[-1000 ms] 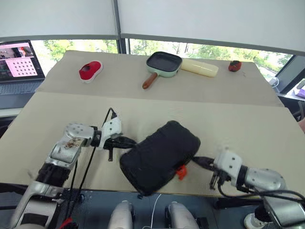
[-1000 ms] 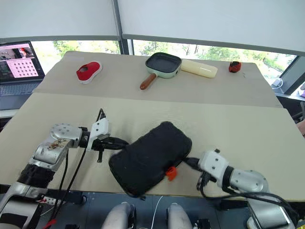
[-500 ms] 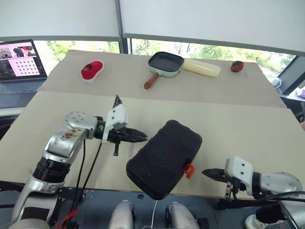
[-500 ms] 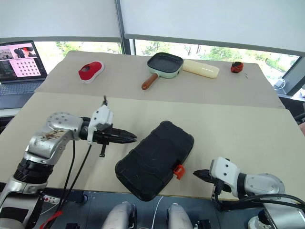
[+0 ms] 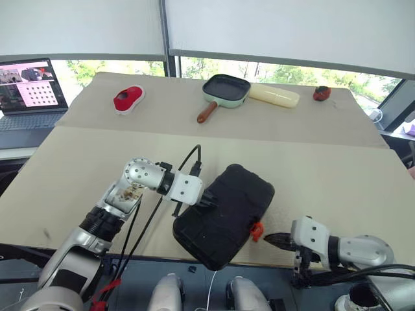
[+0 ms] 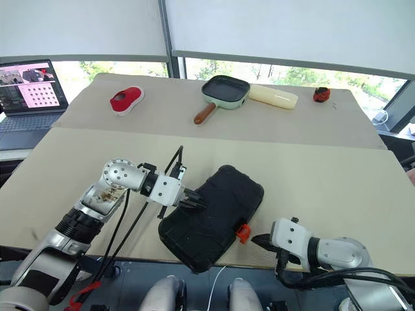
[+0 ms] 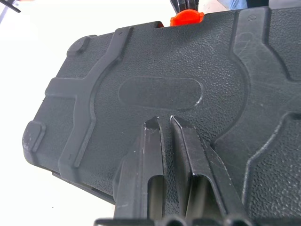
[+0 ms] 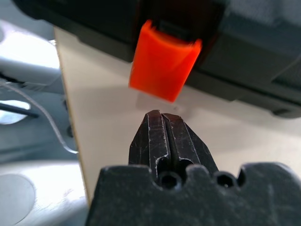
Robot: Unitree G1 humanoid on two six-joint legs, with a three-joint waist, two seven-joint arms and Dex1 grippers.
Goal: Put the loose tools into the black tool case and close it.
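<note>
A: What's on the far left?

B: A laptop (image 5: 29, 87) with its screen lit, off the counter's (image 5: 78, 168) left edge. On the far part of the counter, from left to right: a red thing (image 5: 128, 98), a green pan (image 5: 224, 91) with a brown handle, a pale yellow block (image 5: 275, 96), and a small red thing (image 5: 320, 93).

A: And the left hand (image 5: 209, 201)?

B: It lies on the left end of the case (image 5: 225, 206), fingers nearly together with only a thin slit between them, holding nothing. In the left wrist view the fingertips (image 7: 157, 125) rest on the textured lid by an oval moulded mark.

A: Where is the case itself?

B: Near the counter's front edge, set slantwise, its near corner hanging over the edge. The lid is down. The latch (image 5: 257, 229) is on the side facing right.

A: The right hand (image 5: 271, 239)?

B: Closed, empty, low over the counter just right of the latch and pointing at it. In the right wrist view a small gap separates the shut fingertips (image 8: 162, 123) from the orange latch.
</note>
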